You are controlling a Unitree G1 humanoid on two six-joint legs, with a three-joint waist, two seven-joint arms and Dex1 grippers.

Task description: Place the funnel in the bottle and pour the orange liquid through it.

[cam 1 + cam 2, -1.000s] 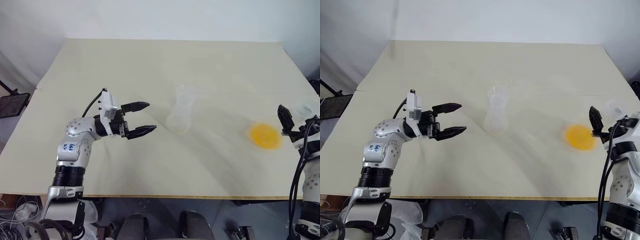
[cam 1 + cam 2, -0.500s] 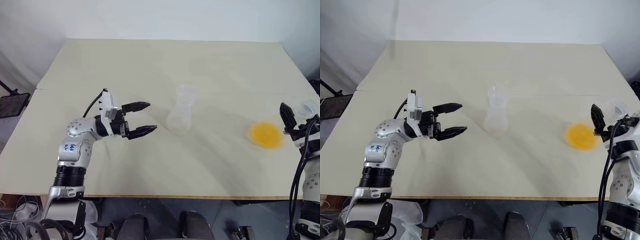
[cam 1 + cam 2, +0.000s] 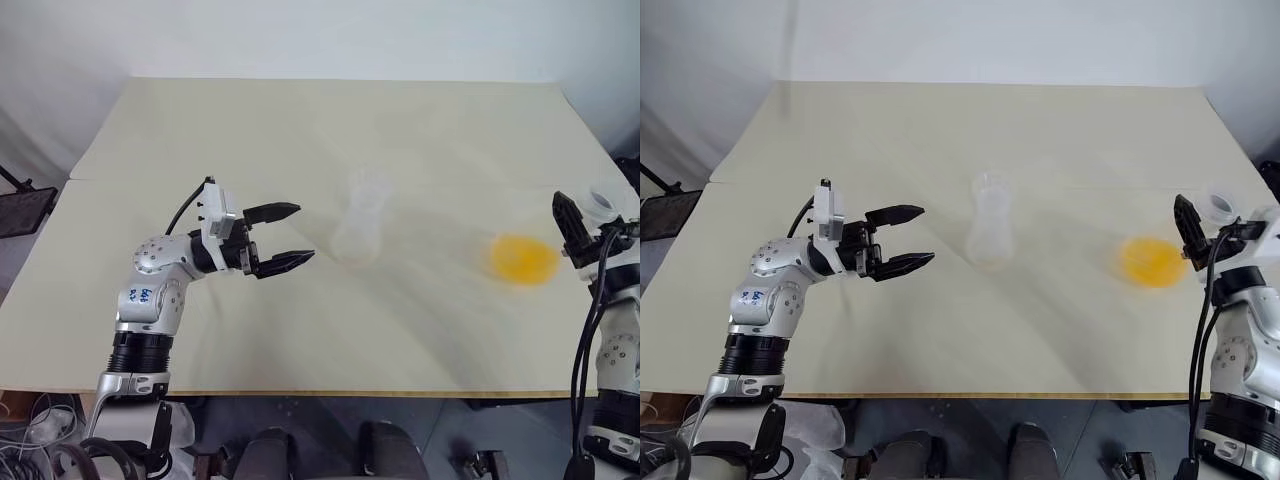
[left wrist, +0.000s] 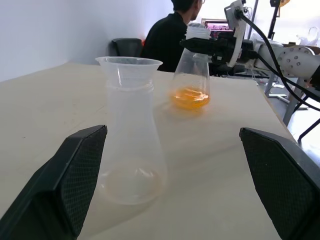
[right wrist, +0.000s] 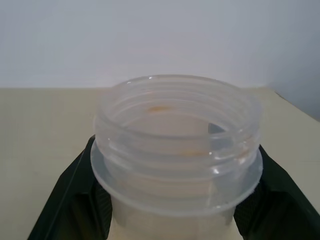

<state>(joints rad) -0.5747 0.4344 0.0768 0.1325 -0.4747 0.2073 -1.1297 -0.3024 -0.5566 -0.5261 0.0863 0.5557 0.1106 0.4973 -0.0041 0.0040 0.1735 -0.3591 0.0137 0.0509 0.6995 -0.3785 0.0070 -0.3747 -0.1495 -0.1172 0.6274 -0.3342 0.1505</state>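
L gripper [image 3: 290, 235] hovers over the table [image 3: 300, 130] on the L side, jaws wide apart, nothing between them, aimed at the bottle [image 3: 360, 222]. The bottle stands upright near table centre, apart from both arms. In the L wrist view a clear funnel [image 4: 129, 67] already sits in its neck, cone rim flaring above the mouth; the bottle's base looks empty, no orange in it.

Further R, the orange liquid [image 3: 524, 258] shows as a bright disc in the base of a second clear flask [image 4: 191, 80], w/ a threaded neck. R gripper [image 3: 1202, 225] has its jaws clamped on that neck, just under the threaded collar, as the R wrist view shows. Whether the flask's base is off the table can't be told.

Progress, as judged: funnel step looks done, flask gripped. Left: carry it to the bottle, tilt, pour through the funnel. L gripper will prob. need to steady the bottle first.
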